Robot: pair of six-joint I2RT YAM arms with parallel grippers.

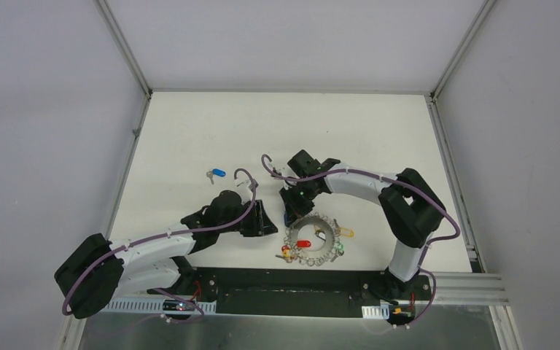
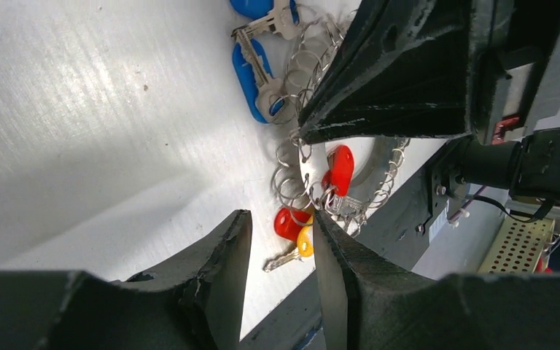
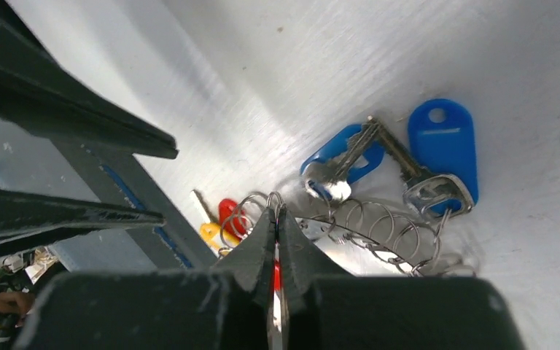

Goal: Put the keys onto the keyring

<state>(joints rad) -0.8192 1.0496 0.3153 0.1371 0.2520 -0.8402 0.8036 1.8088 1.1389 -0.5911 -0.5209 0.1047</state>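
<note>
Obs: right claw (image 3: 273,211) pressed together, pinching one wire loop of the keyring (image 3: 379,226). The keyring lies by the middle of the worktop's (image 1: 189,131) near edge. The left claw (image 2: 282,215) is half spread and empty, just left of it. The loose blue-tagged key (image 1: 215,173) lies beyond the left claw toward the far-left corner, long axis roughly parallel to the near edge. Judgement: the left arm is nearer.

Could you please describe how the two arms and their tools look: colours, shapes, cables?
Both the left arm and the right arm have white links with bulky black joints. A purple cable runs along each. The left tool and the right tool are black, with wedge-shaped, rough-surfaced fingers.
</note>
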